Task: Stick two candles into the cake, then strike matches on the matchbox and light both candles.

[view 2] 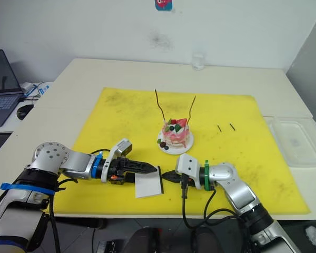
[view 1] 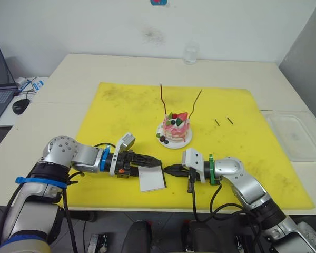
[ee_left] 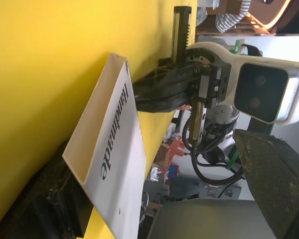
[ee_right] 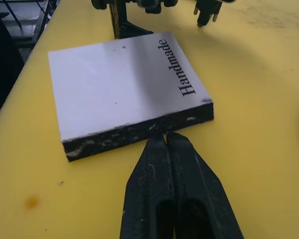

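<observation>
The matchbox lay flat on the yellow mat, in front of the cake, where both candles stood. The right gripper had its fingers pressed together, tips at the matchbox's dark edge; whether a match was pinched there could not be told. The left gripper reached the matchbox's opposite side, its fingers open. Two matches lay right of the cake.
</observation>
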Controlling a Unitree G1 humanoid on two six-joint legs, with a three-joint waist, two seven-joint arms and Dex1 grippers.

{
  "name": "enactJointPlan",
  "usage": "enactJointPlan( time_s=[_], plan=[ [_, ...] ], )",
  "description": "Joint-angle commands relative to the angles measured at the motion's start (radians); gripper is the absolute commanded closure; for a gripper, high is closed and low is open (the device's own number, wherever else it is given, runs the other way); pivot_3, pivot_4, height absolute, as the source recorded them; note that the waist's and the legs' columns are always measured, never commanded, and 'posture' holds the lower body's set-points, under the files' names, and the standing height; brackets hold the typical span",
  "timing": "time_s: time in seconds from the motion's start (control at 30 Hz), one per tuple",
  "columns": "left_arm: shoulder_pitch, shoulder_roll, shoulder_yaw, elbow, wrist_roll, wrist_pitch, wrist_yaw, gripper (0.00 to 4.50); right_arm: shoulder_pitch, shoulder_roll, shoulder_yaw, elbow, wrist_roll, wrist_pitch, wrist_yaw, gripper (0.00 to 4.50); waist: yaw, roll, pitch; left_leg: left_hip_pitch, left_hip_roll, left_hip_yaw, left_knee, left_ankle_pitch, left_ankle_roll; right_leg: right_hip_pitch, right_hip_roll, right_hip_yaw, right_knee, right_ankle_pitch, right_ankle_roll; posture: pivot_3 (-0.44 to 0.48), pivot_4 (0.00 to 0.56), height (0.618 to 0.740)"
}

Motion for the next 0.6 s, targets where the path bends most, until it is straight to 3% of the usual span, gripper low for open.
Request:
enactJointPlan(
  time_s=[0.03,0.2,0.6],
  plan=[
    [0.04,-0.013,-0.025,-0.016,-0.017,0.031,0.048,0.0,0.012,-0.055,-0.019,-0.038,0.009,-0.001,0.049,4.46,0.0,0.0,0.0,0.0,-0.001,0.0,0.0,0.0,0.0,0.0,-0.001,0.0,0.0,0.0,0.0,0.0,0.15,0.74],
    [0.046,-0.013,-0.01,-0.016,-0.031,0.031,0.08,0.0,0.02,-0.088,0.009,-0.095,0.07,0.069,0.128,4.46,0.0,0.0,0.0,0.0,-0.002,0.0,0.0,0.0,0.0,0.001,-0.002,0.0,0.0,0.0,0.001,0.0,0.15,0.74],
    [0.039,-0.014,0.023,-0.004,-0.022,0.031,0.115,0.0,-0.039,-0.014,0.061,-0.037,0.063,0.116,0.171,4.46,-0.001,0.0,0.0,0.004,-0.003,-0.001,0.001,0.0,0.0,0.0,-0.001,0.0,0.009,-0.001,0.001,0.0,0.15,0.74]
  ],
)
